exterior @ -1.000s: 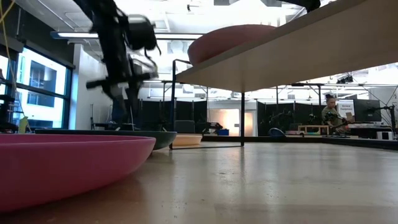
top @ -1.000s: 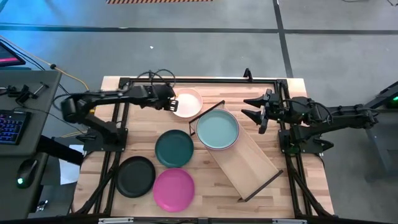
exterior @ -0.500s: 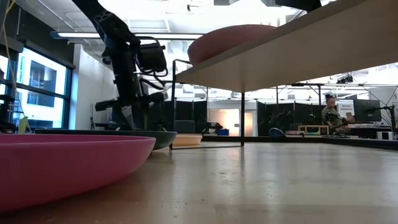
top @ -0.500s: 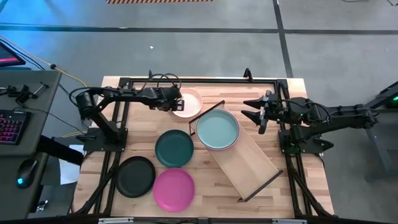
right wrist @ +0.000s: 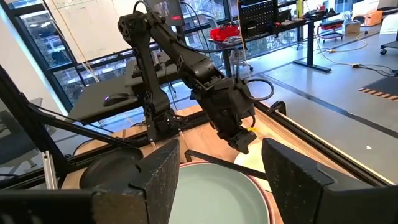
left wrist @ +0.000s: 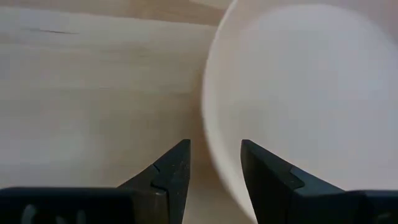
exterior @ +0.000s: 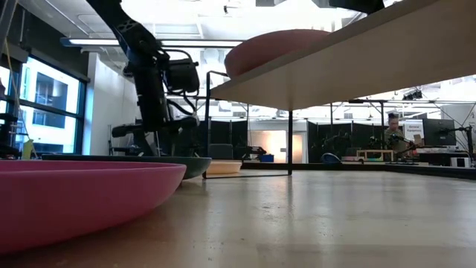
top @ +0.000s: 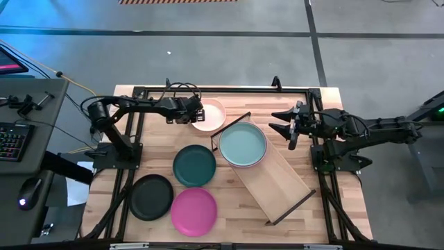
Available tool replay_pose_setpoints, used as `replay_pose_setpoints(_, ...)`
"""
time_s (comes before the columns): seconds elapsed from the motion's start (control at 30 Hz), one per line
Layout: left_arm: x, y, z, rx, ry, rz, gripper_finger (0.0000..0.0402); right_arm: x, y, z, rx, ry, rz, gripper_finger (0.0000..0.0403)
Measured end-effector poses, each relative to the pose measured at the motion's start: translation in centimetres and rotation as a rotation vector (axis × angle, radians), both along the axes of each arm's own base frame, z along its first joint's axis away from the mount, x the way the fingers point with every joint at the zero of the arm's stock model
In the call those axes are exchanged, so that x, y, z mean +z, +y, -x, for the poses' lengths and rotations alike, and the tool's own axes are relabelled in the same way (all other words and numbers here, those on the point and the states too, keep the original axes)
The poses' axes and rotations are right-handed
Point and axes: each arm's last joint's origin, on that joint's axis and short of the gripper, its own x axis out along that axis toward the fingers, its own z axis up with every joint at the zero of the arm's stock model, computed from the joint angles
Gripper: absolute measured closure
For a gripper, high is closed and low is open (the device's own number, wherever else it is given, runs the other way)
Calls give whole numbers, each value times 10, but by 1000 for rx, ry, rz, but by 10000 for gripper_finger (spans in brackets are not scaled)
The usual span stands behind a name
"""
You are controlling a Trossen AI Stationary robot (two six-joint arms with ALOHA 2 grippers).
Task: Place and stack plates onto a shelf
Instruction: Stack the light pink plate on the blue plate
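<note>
1. Wood table (top: 291, 104) inside a black frame, grey floor around it; desk with keyboard (top: 14, 142) off the left side.
2. Shelf (top: 277, 182) lies on the table's right half, long axis diagonal: one end up near the centre rear, the other down toward the front right. Dark end frames at both ends.
3. Teal plate (top: 243, 144) sits on the shelf's upper end, stacked on a pink plate (exterior: 277, 46) whose rim peeks out underneath.
4. Cream plate (top: 210, 114) flat on the table, just beside the shelf's upper end frame.
5. Dark green plate (top: 194, 165) at table centre; black plate (top: 151, 196) and magenta plate (top: 194, 210) touching side by side at the front left.
6. Left gripper (top: 199, 112) at the cream plate's left rim, low; wrist view shows the fingers (left wrist: 171, 171) apart and straddling the rim, not clamped.
7. Right gripper (top: 281, 119) parked near the right edge, jaws apart, empty, facing the teal plate.
</note>
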Motion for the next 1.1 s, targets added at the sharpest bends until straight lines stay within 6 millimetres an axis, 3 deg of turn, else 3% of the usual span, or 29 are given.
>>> replay_pose_setpoints(0.17, -15, 4, -7, -11, -27, 54, 273, 0, 0, 0, 2, 0, 0, 192)
replay_pose_setpoints(0.37, -19, 4, -6, -15, 1, 62, 286, 0, 0, 0, 2, 0, 0, 192)
replay_pose_setpoints(0.57, -8, 7, -1, -58, -5, 28, 381, 0, 0, 0, 3, 0, 3, 192)
replay_pose_setpoints(0.73, 36, 15, 14, -106, -76, -119, 393, 0, 0, 0, 2, 0, 3, 192)
replay_pose_setpoints(0.9, 99, 18, 40, -110, -201, -285, 398, 0, 0, 0, -11, -1, -1, 192)
replay_pose_setpoints(1.1, 180, -21, 38, -294, -424, -385, 400, 1, -5, 2, -177, -31, -55, 192)
